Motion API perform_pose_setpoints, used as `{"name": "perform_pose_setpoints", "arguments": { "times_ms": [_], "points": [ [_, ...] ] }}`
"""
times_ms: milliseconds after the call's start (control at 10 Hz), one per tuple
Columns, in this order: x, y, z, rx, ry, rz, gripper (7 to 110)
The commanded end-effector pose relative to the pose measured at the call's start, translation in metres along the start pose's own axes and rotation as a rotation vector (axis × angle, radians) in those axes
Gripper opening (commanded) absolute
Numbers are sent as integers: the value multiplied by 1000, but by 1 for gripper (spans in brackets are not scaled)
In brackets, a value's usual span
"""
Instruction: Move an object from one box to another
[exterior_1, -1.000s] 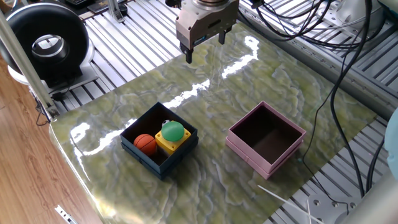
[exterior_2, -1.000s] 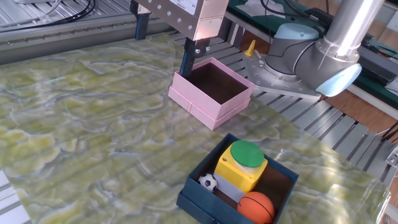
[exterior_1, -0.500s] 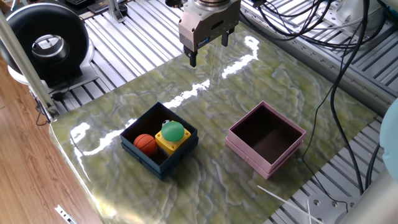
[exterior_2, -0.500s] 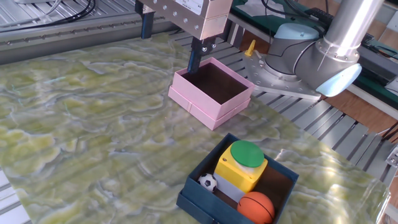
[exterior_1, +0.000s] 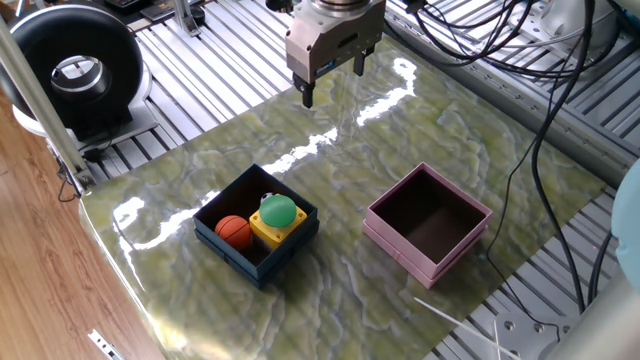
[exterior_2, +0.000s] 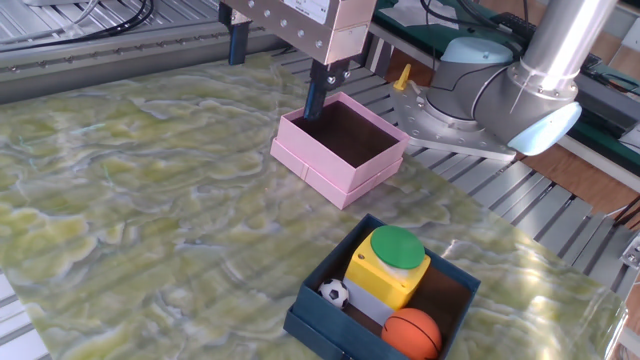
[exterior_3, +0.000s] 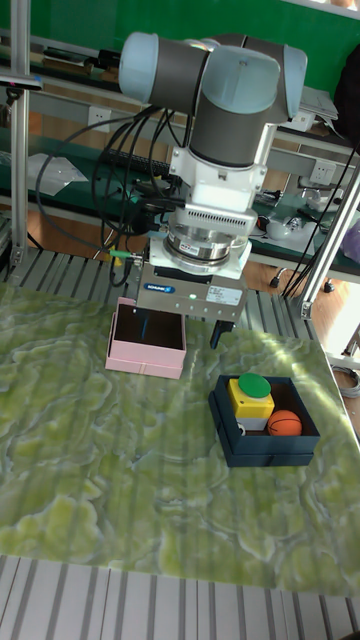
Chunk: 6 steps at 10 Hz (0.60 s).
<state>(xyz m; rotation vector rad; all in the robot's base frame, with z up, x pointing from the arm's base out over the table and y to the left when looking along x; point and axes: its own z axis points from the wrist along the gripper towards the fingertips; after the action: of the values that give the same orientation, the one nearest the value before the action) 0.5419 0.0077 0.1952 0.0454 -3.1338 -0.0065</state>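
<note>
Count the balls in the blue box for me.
2, both in the blue box: an orange ball in its near corner, and a small soccer ball beside the yellow button. Others may be hidden behind it.

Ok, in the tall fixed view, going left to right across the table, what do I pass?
Pink box → gripper hanging above the table → yellow button unit with green cap → orange ball, the last two both inside the navy box.

Two boxes below the raised claw

Claw hangs above the table, between pink box and navy box, nearer the former.
</note>
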Motion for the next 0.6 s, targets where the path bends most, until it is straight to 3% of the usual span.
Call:
{"name": "perform_pose_setpoints", "arguments": {
  "times_ms": [0, 100, 200, 500],
  "points": [
    [-12, 11, -2, -44, -49, -77, 44],
    [-7, 13, -2, -53, -30, -108, 44],
    [-7, 16, -2, -64, -31, -105, 88],
    [-9, 14, -1, -59, -38, -82, 88]
  ]
}}
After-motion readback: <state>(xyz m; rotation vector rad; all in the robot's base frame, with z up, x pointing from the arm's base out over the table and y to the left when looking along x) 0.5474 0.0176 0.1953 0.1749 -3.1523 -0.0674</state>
